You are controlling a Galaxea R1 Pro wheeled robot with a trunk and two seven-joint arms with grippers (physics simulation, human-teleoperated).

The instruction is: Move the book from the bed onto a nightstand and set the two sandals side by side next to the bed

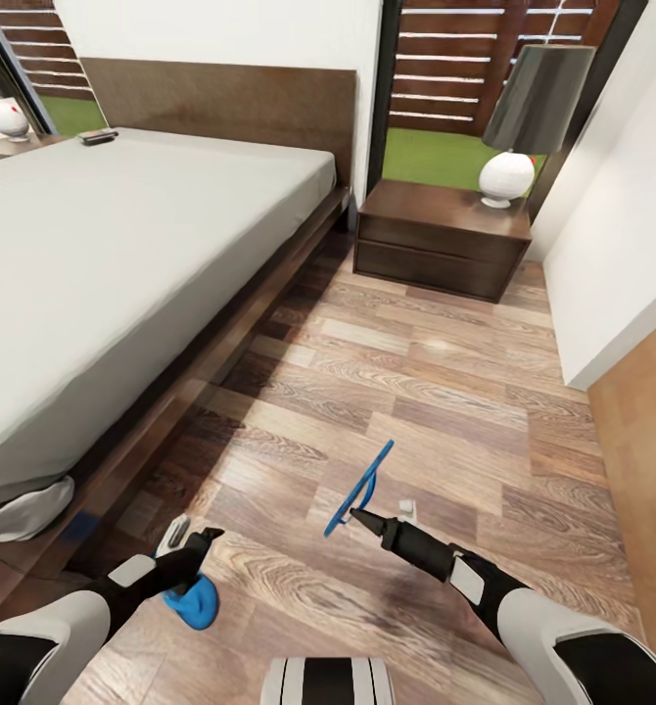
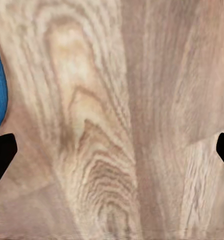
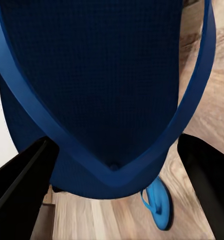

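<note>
Currently the right gripper [image 1: 352,512] pinches one sandal [image 1: 359,489] on edge above the floor [image 1: 436,392]. Left gripper [image 1: 209,538] gapes wide; second sandal [image 1: 195,603] lies just beneath it. Recommend lowering flat alongside, beside the bed [image 1: 122,255] beyond.

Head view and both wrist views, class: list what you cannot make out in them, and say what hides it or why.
- Sandal on the floor: head view, partly covered by the left gripper.
- Held sandal: head view, seen edge-on; whether the right gripper clamps it is unclear.
- Dark object on the bed: too small to identify.
- Far lamp: cut off by the picture's edge.
- Under the bed: in shadow.
</note>
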